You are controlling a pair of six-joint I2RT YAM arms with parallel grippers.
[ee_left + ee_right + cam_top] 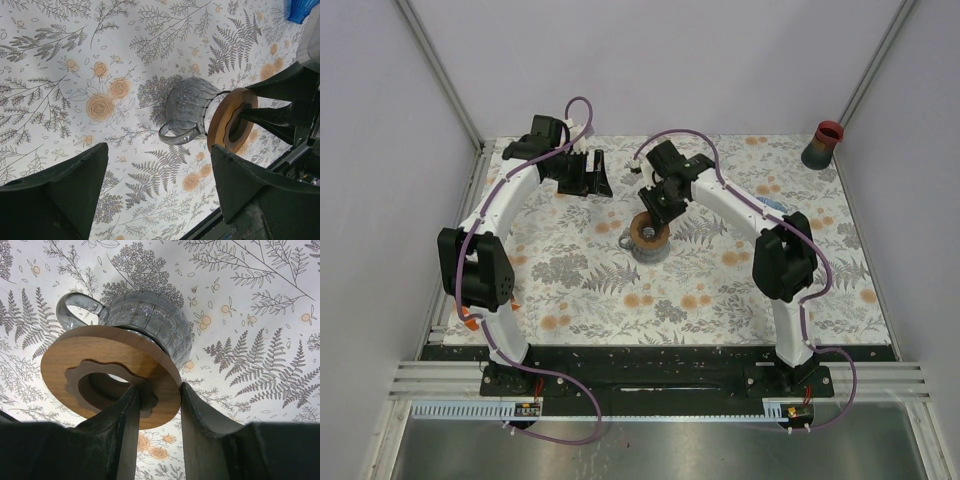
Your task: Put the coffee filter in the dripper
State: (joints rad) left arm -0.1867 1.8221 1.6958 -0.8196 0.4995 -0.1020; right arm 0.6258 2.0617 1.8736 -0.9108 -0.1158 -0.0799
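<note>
Left arm: the left claw (586, 180) is held over the far left of the floral-patterned surface (580, 290). Its fingers are spread wide and carry nothing. It stands apart from the dripper, to that item's left and further back.

Centre: the dripper (650, 248), a ribbed grey glass body with a loop handle (75, 307), sits mid-surface between the two arms. It is tilted, and its wooden ring (100, 347) is turned up towards the right arm. Whether the glass body touches the surface cannot be told.

Right arm: the right claw (652, 218) reaches down onto the dripper from behind. It pinches the wooden ring, with one finger passed into the ring's central opening and the other on the outer rim, so the wood is caught between them.

Right side: a blue pleated item (301, 10) shows at the corner of the left wrist view, lying on the surface beyond the dripper and well apart from both claws. It is cut off by the edge, but it is the coffee filter.

Far right corner: a grey cup with a red rim (823, 145) stands upright, well away from everything else.
</note>
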